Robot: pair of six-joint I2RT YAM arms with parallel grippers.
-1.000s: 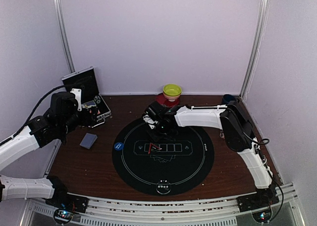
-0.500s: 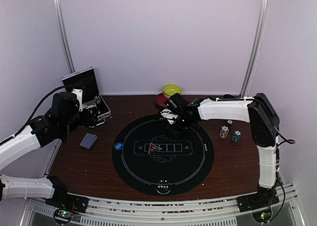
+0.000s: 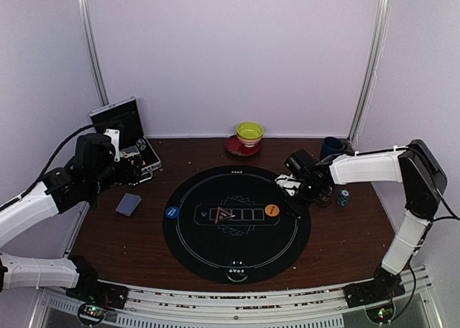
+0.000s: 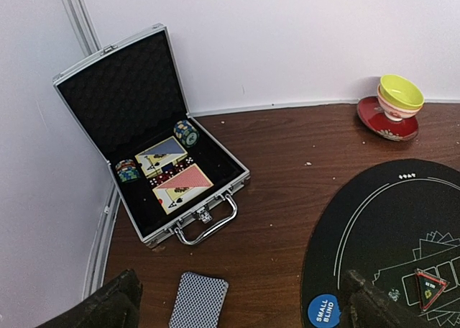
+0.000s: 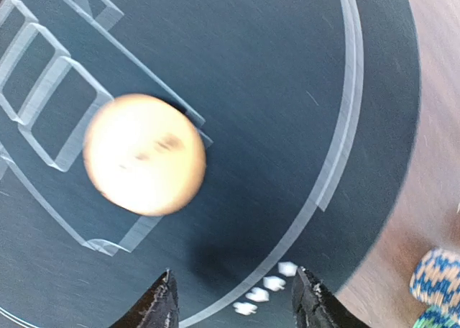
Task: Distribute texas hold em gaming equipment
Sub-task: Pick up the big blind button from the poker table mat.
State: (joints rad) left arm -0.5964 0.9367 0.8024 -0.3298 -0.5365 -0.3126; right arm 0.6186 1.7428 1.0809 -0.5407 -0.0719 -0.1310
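The right gripper [image 5: 236, 306] is being held over the black mat [image 5: 287, 90] with its jaws parted and nothing between them. The orange button disc [image 5: 144, 154] is lying flat on the mat at about 11 o'clock of the fingertips in the wrist view, clear of them. A stack of striped chips [image 5: 440, 285] is standing on the bare table [image 5: 431, 126] at 3 o'clock, just off the mat's edge. The disc is being judged light, thin, rigid and smooth, so it is best taken across its rim at opposite edges, with the fingertips set down onto the mat on either side. The chips are being judged stiff but easily toppled, and better clasped low around the stack's sides. The left gripper [image 4: 241, 310] is likewise being held wide open and empty, near the deck of cards [image 4: 199, 299]. The deck is lying back-up off the mat's 9 o'clock edge, beside the blue button disc [image 4: 323, 311]. It is being judged slick and prone to fanning, so it is best clamped across its edges as one block. More cards and chips are sitting in the open case [image 4: 118, 83] at 11 o'clock.
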